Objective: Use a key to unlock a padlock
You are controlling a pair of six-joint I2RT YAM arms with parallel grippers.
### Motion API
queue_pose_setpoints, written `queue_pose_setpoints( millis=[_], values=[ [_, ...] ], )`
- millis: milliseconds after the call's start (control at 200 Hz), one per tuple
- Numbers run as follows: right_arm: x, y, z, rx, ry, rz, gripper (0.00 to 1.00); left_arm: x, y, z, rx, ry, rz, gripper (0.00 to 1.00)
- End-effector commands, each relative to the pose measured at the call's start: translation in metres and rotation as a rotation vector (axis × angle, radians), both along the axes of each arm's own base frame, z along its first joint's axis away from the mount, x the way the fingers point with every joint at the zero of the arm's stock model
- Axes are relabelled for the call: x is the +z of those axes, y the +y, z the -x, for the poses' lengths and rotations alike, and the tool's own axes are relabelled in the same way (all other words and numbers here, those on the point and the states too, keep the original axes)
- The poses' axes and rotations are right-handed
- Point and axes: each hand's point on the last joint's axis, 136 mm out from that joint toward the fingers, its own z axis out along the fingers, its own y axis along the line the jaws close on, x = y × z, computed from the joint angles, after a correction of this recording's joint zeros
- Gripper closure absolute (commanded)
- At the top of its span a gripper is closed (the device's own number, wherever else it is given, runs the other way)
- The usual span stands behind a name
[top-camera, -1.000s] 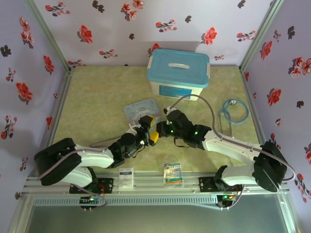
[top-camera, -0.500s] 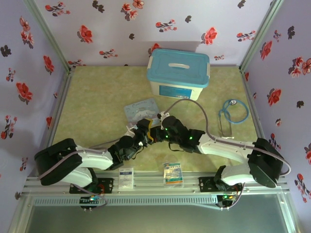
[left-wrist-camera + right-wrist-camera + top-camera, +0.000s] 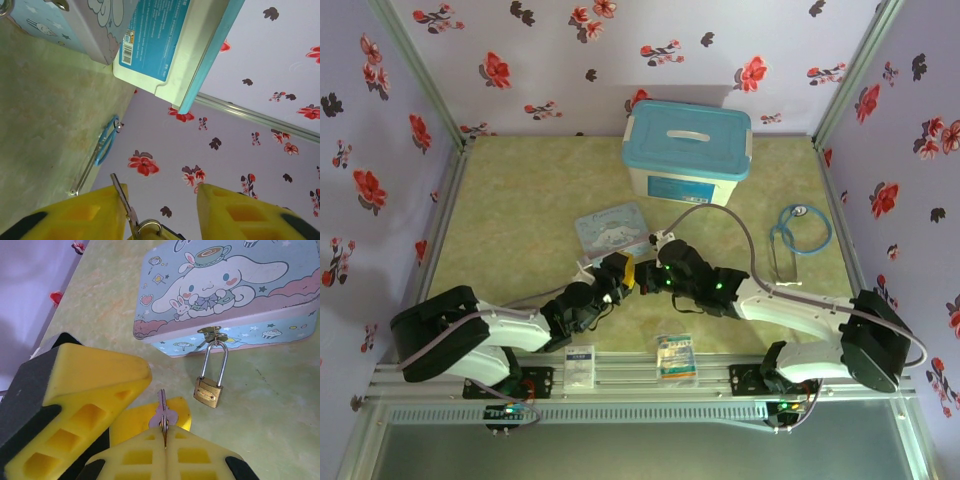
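1. Teal-lidded white storage box point(image 3: 687, 152) is sitting at the far side of the table, lid shut, contents hidden.
2. Light-blue cartoon tin point(image 3: 225, 295) is lying in front of the box, lid down, inside not visible.
3. Brass padlock point(image 3: 208, 391) is hanging by its silver shackle from the tin's front hasp, shackle looking closed, body leaning down onto the table.
4. Right gripper point(image 3: 165, 432) is clenching the key point(image 3: 163, 412) by its head, blade pointing up toward the tin, just left of the padlock and apart from it.
5. Left gripper point(image 3: 160, 200) is bracketing the key with its yellow fingers point(image 3: 85, 390) standing apart, not pinching; a key ring point(image 3: 149, 227) is dangling between them.
6. Green mottled table point(image 3: 520, 220) is carrying a blue stethoscope point(image 3: 798, 235) at right and two small packets point(image 3: 675, 357) along the near edge.
7. Lilac floral walls point(image 3: 380, 120) are enclosing three sides.
8. Left wrist view is cutting off box and tin at the frame edge; padlock keyhole and packet print are too small to read.
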Motion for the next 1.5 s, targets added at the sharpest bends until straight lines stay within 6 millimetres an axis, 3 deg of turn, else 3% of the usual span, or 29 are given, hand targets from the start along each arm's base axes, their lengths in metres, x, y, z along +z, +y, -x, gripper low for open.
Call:
queue_pose_setpoints(
  millis=[0, 235, 480, 665, 755, 805, 840, 880, 940, 1015, 1180, 1345, 1480, 1495],
  values=[
    [-0.004, -0.006, 0.004, 0.000, 0.001, 0.019, 1.00, 0.000, 0.003, 0.001, 0.012, -0.025, -0.022, 0.62],
    [-0.004, -0.006, 0.006, 0.009, 0.005, 0.020, 1.00, -0.019, 0.004, 0.000, 0.017, -0.005, -0.060, 0.71],
    [-0.009, -0.013, 0.008, 0.025, 0.007, 0.089, 1.00, -0.021, 0.002, -0.001, 0.012, -0.031, -0.095, 0.91],
    [-0.012, -0.016, 0.009, 0.020, 0.011, 0.099, 1.00, -0.018, 0.002, -0.001, 0.012, -0.052, -0.105, 1.00],
    [-0.010, -0.018, 0.007, 0.001, 0.007, 0.095, 1.00, -0.019, 0.002, -0.001, 0.009, -0.058, -0.115, 1.00],
    [-0.009, -0.022, 0.005, -0.024, 0.018, 0.081, 0.79, -0.017, 0.002, -0.001, 0.007, -0.075, -0.128, 1.00],
    [-0.008, -0.024, 0.003, -0.040, 0.040, 0.046, 0.56, -0.015, 0.002, -0.001, 0.006, -0.092, -0.143, 1.00],
    [-0.004, -0.025, 0.000, -0.059, 0.070, -0.029, 0.38, -0.011, 0.002, -0.001, 0.002, -0.124, -0.168, 1.00],
    [0.000, -0.029, -0.004, -0.079, 0.123, -0.175, 0.26, -0.008, 0.003, -0.001, -0.002, -0.156, -0.210, 1.00],
    [0.020, -0.028, -0.007, -0.060, 0.140, -0.352, 0.17, -0.003, 0.005, -0.002, -0.005, -0.206, -0.253, 1.00],
    [0.039, -0.016, -0.006, 0.008, 0.159, -0.443, 0.21, 0.013, 0.002, 0.000, -0.026, -0.286, -0.282, 1.00],
    [0.063, 0.001, -0.004, 0.082, 0.168, -0.639, 0.26, 0.029, 0.003, 0.003, -0.045, -0.362, -0.354, 1.00],
    [0.053, -0.003, -0.009, 0.057, 0.189, -0.658, 0.34, 0.040, 0.020, 0.002, -0.002, -0.386, -0.415, 1.00],
    [0.053, -0.003, -0.009, 0.057, 0.187, -0.661, 0.35, 0.053, 0.017, 0.000, 0.006, -0.406, -0.401, 1.00]
  ],
)
